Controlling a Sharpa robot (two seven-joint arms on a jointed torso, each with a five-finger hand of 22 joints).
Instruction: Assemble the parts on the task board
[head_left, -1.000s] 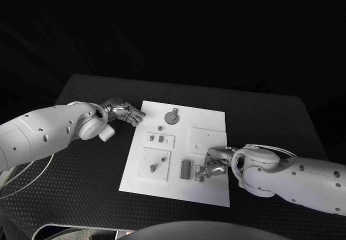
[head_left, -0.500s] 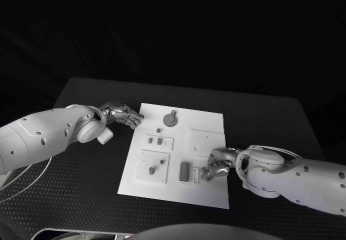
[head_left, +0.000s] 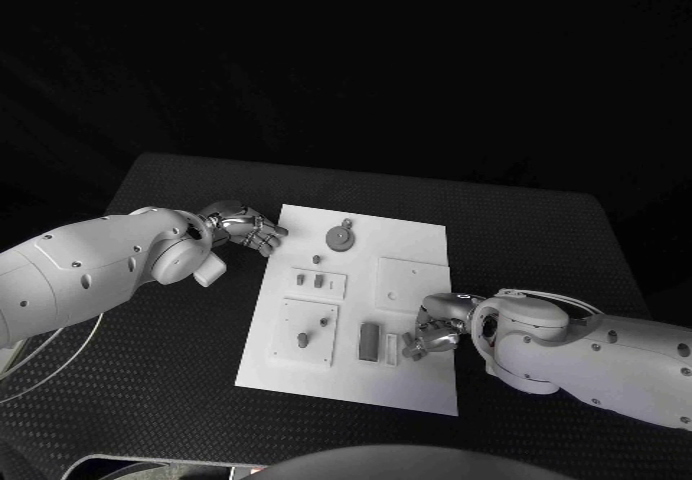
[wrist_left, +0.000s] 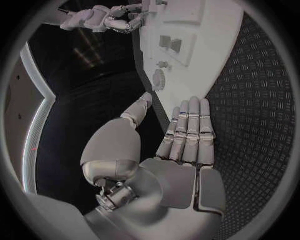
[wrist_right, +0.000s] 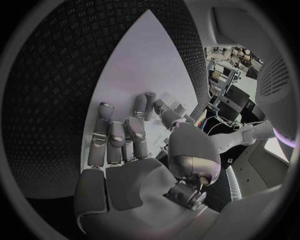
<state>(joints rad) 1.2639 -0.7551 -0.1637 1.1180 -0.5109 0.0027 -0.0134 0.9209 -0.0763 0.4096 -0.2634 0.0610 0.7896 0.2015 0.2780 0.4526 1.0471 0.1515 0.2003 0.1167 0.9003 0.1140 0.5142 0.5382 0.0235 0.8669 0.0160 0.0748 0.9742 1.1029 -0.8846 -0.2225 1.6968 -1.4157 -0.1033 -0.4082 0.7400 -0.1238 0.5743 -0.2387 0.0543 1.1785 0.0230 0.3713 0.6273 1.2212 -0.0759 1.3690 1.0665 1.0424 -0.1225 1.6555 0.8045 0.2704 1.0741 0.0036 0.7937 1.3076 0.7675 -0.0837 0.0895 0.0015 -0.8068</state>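
— Board first: where does it sit?
— Task board (head_left: 418, 250) lies flat in the middle of the black counter (head_left: 548, 240), long side running from near to far. Grey parts are spread over it: a round disc part (head_left: 340, 237) at the far end, a small plate with two short pegs (head_left: 319, 283) below that, another plate with a peg (head_left: 307, 331) on the near left, and a dark oblong part (head_left: 369, 342) on the near middle.
— And the right hand?
— Right hand (head_left: 430, 330) is over the near right of the board, just beside the oblong part. In the right wrist view its fingers (wrist_right: 119, 137) curl down toward the white surface; something small and grey sits at the fingertips, but I cannot tell whether it is pinched or only touched.
— The left one?
— Left hand (head_left: 248, 226) is at the far left edge of the board, fingertips near the corner. From the left wrist view its fingers (wrist_left: 190, 132) lie straight and side by side, thumb apart, holding nothing, resting on or just above the counter beside the board's edge.
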